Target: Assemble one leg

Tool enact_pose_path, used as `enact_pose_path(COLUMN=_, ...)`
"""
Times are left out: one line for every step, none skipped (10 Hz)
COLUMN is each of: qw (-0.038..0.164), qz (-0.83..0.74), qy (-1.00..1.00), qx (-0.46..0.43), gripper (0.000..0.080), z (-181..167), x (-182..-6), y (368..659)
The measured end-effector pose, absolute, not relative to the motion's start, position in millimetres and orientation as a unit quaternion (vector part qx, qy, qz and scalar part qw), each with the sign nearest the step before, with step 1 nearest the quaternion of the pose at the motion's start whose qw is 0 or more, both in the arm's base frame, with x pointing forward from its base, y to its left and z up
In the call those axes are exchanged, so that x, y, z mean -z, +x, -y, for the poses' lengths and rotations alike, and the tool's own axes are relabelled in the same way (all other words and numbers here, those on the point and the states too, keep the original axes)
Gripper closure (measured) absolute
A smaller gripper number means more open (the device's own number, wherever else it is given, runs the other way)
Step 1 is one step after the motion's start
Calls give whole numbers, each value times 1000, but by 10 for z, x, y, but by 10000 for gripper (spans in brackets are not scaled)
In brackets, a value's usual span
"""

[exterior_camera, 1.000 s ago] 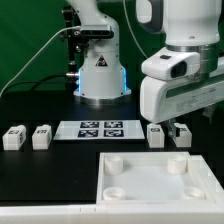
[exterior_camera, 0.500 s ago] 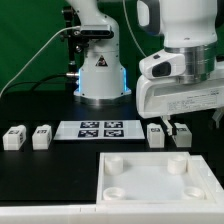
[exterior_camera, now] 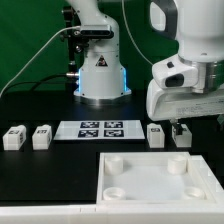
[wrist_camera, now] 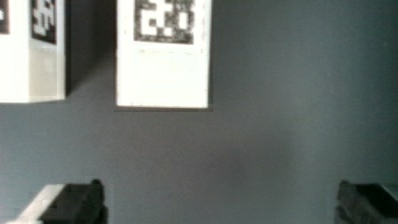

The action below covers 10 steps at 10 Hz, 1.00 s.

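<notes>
The claw (wrist_camera: 221, 204) is released, its jaws spread wide: in the wrist view the 2 dark fingertips (wrist_camera: 71, 203) sit at opposite edges of the picture. Only bare dark table (wrist_camera: 231, 150) shows between them. It grips nothing and touches nothing.

In the same view, 2 white tagged posts lie on the table well clear of the fingertips. One leg (wrist_camera: 166, 55) shows across its full width and a second leg (wrist_camera: 29, 55) is cut by the frame edge. Neither is between the jaws.

In the exterior view the claw (exterior_camera: 178, 127) hangs low under the big white hand, at the exterior view's right. It is just above the nearest leg (exterior_camera: 181, 139), the last in the row; whether a finger touches that leg cannot be told. The neighbouring leg (exterior_camera: 156, 135) stands just beside it, toward the exterior view's left.

Next along lies the marker board (exterior_camera: 97, 129) with its 4 tags. Past it are 2 far legs, one (exterior_camera: 41, 136) near the board and the other (exterior_camera: 14, 137) at the row's end. The large white panel (exterior_camera: 150, 180) with round sockets lies in front of the row. The arm's base (exterior_camera: 98, 70) stands behind the marker board.
</notes>
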<state>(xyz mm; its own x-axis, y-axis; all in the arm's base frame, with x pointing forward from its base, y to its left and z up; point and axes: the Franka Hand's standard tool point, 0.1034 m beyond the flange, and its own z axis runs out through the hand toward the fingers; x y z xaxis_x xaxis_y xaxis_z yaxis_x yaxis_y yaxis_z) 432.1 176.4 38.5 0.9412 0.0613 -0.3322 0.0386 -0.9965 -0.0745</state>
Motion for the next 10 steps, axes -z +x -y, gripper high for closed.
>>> enact_pose_path(qw=33, qz=29, qy=-974, qx=-223, gripper=150, z=-1699, x=-426, y=4329)
enact_pose_path(qw=36, qz=26, qy=-965, qx=-259, gripper=150, z=-1651, x=-458, y=4389)
enact_pose_path(qw=36, qz=25, qy=-958, qx=-282, gripper=150, z=-1634, x=-464, y=4404)
enact_pose_path(qw=29, qz=25, qy=-944, qx=-327, gripper=150, z=-1622, x=-507, y=4322)
enact_pose_path(qw=27, qz=25, qy=-932, qx=-362, gripper=150, z=-1636, x=-524, y=4334)
enact_pose_path(qw=28, qz=29, qy=-918, qx=-393, gripper=150, z=-1647, x=-493, y=4353)
enact_pose_path(qw=30, qz=28, qy=-922, qx=-385, gripper=150, z=-1663, x=-460, y=4399)
enact_pose_path(qw=30, qz=29, qy=-922, qx=-385, gripper=150, z=-1662, x=-473, y=4387)
enact_pose_path(qw=29, qz=29, qy=-921, qx=-387, gripper=150, z=-1665, x=-455, y=4369)
enact_pose_path(qw=24, qz=25, qy=-919, qx=-394, gripper=150, z=-1683, x=-410, y=4296)
